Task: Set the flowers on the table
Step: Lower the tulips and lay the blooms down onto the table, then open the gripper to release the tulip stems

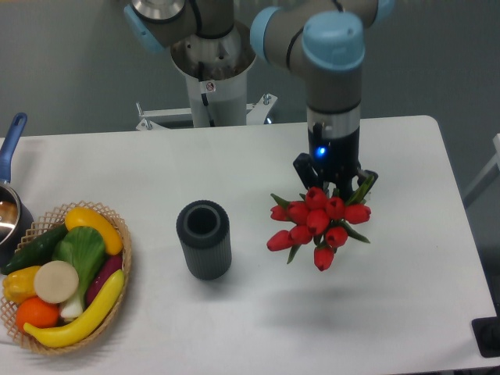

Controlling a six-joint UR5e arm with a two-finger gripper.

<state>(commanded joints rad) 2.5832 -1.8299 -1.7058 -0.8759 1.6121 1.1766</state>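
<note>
The flowers point(316, 223), a bunch of red tulips with green leaves, hang heads toward the camera under my gripper point(334, 181). The gripper is shut on their stems, which are hidden behind the blooms. The bunch is held above the white table point(406, 258), right of centre, and casts a faint shadow on it. The dark ribbed vase point(204, 238) stands upright and empty to the left of the bunch, apart from it.
A wicker basket point(62, 277) of colourful vegetables sits at the table's front left. A pot with a blue handle point(9, 187) is at the left edge. The robot's base point(211, 78) stands behind the table. A dark object point(488, 336) is at the front right corner.
</note>
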